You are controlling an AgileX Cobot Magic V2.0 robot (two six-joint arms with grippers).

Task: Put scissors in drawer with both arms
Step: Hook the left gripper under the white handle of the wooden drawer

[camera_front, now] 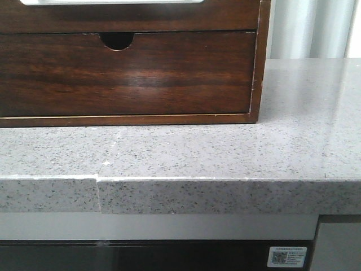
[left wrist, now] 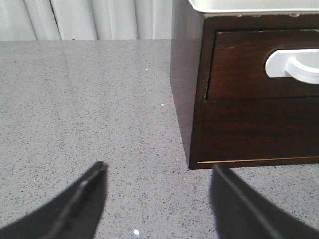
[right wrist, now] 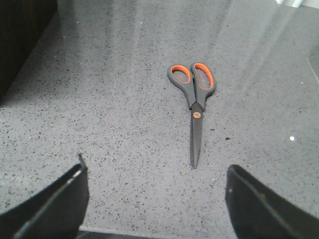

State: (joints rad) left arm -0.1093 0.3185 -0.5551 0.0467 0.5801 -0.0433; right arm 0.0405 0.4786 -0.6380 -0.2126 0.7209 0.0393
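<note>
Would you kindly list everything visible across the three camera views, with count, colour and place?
Scissors: one pair, grey with orange handle linings, lying closed and flat on the countertop, ahead of the right gripper.
Drawer cabinet: one, dark brown wood, standing on the countertop.
Drawer: one, dark brown with a pale handle area, upper level, shut.
Notched drawer: one, dark brown, lower level, shut.
Countertop: one, speckled grey stone.
Curtain: pale, behind the countertop.
Sticker: one, white, below the countertop.
Left gripper: black jaws open.
Right gripper: black jaws open.
</note>
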